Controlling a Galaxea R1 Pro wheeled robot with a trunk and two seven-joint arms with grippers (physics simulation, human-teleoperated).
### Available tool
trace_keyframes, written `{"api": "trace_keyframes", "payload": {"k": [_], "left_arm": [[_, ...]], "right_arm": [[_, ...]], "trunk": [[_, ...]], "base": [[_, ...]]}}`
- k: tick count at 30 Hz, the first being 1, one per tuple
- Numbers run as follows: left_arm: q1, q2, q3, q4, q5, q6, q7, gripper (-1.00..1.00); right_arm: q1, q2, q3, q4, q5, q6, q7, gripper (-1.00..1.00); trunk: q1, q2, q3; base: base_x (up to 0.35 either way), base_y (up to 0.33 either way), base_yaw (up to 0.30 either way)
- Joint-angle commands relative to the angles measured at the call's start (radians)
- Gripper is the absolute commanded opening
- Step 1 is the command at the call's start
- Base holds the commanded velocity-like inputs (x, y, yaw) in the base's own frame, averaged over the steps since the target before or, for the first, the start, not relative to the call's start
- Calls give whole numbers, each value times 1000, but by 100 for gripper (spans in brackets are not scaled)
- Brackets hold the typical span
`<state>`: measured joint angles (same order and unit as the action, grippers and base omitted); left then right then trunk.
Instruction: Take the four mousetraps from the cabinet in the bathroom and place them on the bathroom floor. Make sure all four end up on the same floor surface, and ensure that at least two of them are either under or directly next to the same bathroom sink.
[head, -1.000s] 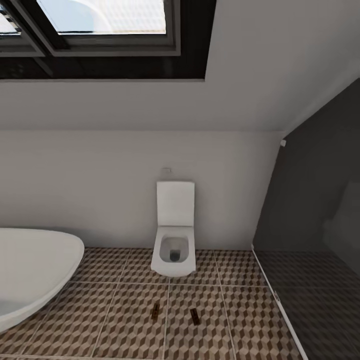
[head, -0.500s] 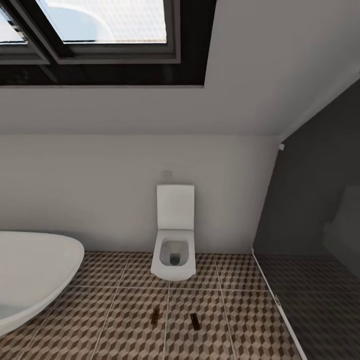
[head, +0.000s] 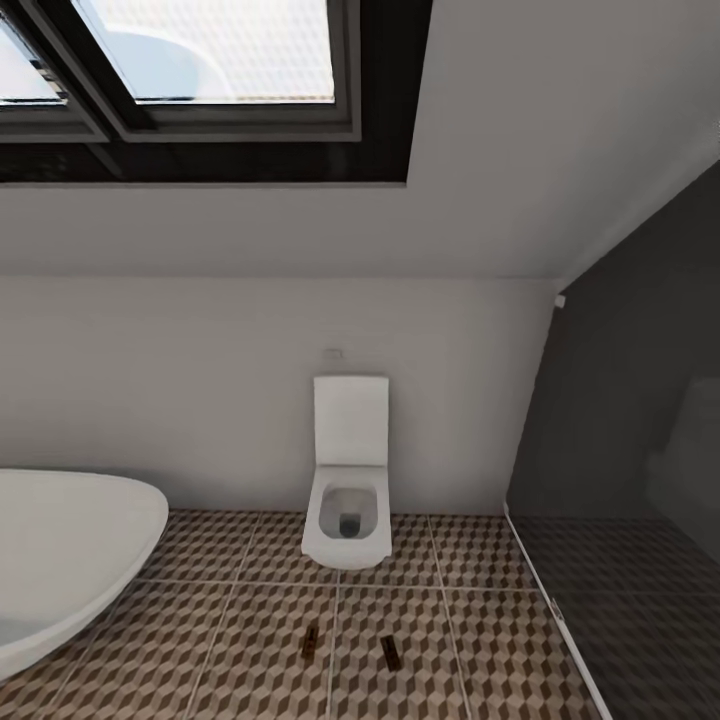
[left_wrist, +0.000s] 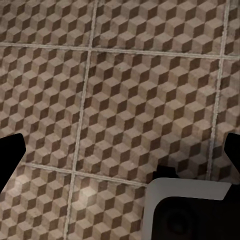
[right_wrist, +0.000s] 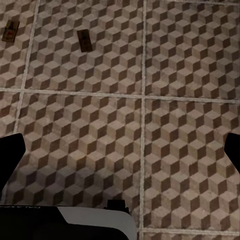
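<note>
From left to right: a white bathtub (head: 60, 560), then two mousetraps (head: 311, 643) lying on the bathroom floor (head: 230, 640) before the toilet (head: 348, 500). They seem placed, though small here. Two probably remain. Both grippers' jaws stand wide apart, holding nothing.

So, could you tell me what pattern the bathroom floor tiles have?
Brown, beige and white 3D cubes on the bathroom floor, clearest in the right wrist view.
</note>
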<state>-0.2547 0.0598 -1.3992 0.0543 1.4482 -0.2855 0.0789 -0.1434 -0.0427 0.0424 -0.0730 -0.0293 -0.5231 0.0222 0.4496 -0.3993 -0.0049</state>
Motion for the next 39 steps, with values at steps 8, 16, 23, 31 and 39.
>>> {"api": "trace_keyframes", "payload": {"k": [8,16,23,31,39], "left_arm": [[0,0,-7,-1,1,-1,5,100],[0,0,-7,-1,1,-1,5,100],[0,0,-7,-1,1,-1,5,100],[0,0,-7,-1,1,-1,5,100],[0,0,-7,-1,1,-1,5,100]], "right_arm": [[-1,0,4,1,-4,-3,2,100],[0,0,4,1,-4,-2,2,100],[0,0,4,1,-4,-2,2,100],[0,0,4,1,-4,-2,3,100],[-1,0,4,1,-4,-3,4,100]], "trunk": [[0,-1,12],[0,-1,16],[0,-1,17],[0,-1,17],[0,-1,17]], "base": [[0,0,0],[0,0,0],[0,0,0],[0,0,0],[0,0,0]]}}
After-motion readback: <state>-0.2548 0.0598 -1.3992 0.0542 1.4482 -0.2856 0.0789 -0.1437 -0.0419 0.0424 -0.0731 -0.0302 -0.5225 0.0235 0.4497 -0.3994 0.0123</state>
